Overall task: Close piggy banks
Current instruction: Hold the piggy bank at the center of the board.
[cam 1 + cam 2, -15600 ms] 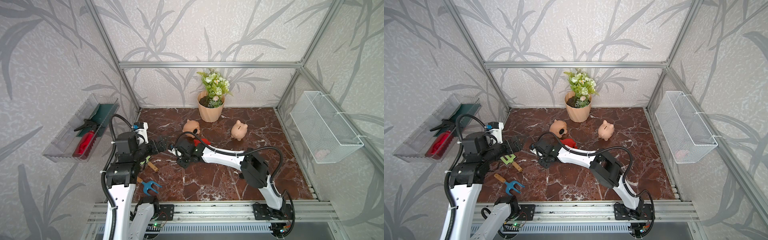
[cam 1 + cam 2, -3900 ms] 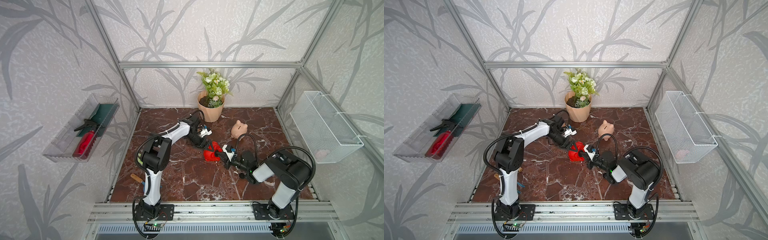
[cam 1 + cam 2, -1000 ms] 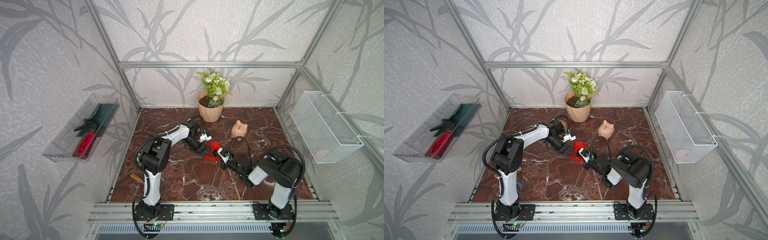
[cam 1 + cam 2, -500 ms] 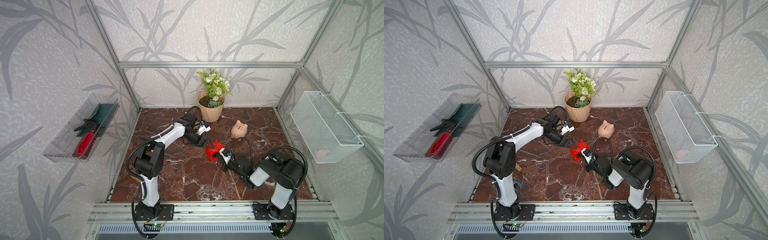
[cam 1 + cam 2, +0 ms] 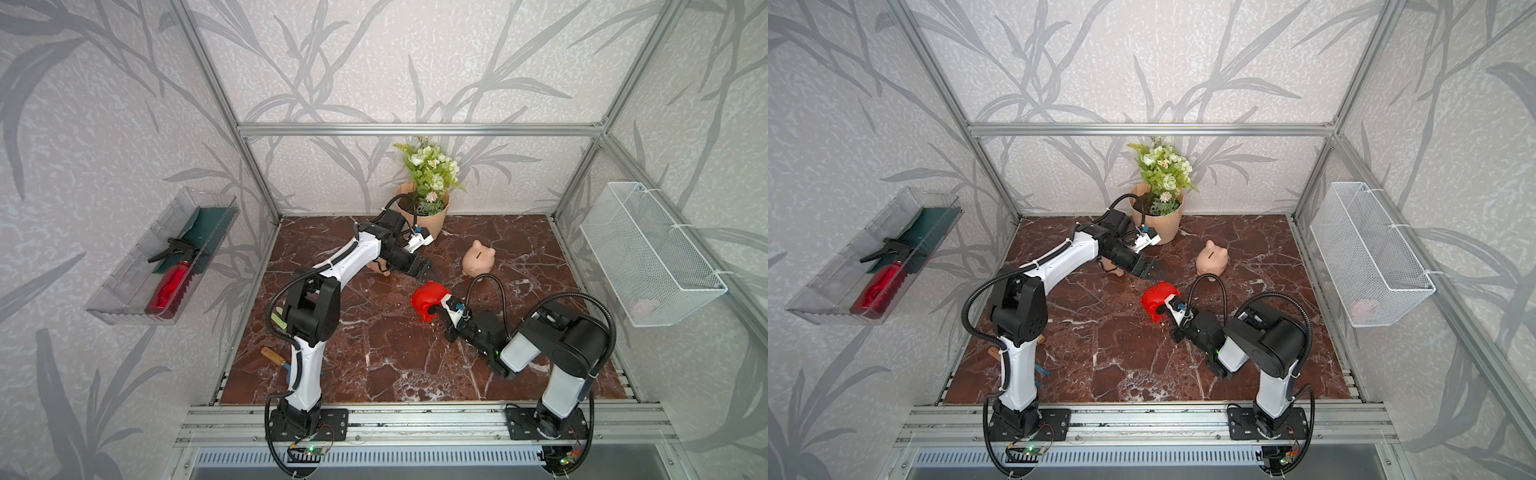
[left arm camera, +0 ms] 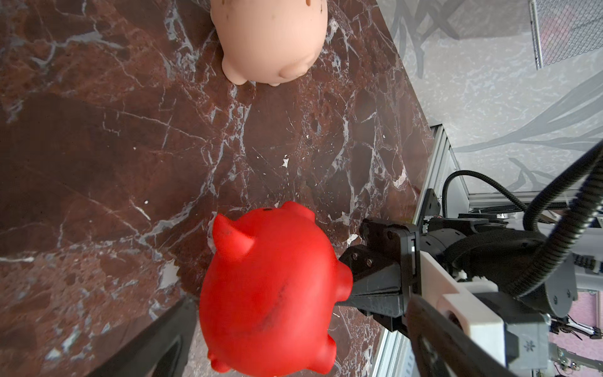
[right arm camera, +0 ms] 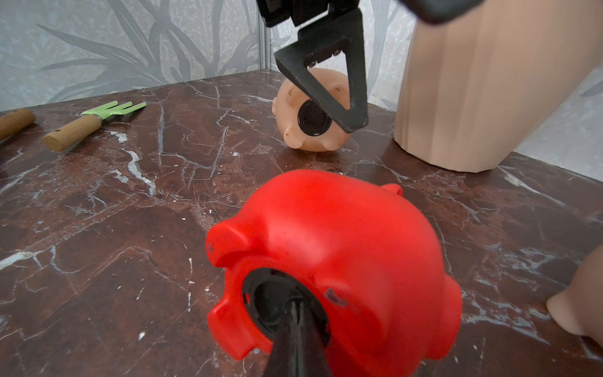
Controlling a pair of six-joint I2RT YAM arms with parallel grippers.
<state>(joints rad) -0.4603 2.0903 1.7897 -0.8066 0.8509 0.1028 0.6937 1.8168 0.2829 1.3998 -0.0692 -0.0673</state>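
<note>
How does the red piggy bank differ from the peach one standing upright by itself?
The red piggy bank is bright red; the peach piggy bank is pale peach. The red one lies tipped over, belly facing the right gripper; the peach one stands on its feet, coin slot up. The right gripper's shut tips sit in the red one's black belly plug; nothing touches the peach one. Both share the same pig shape.

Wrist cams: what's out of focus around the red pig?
Right wrist: right fingers at the red pig blur, too near the lens; tan pig behind is sharp. Left wrist: left fingers are dark soft shapes at the frame edge; tabletop sharp. Both top views: crisp, evenly lit.
</note>
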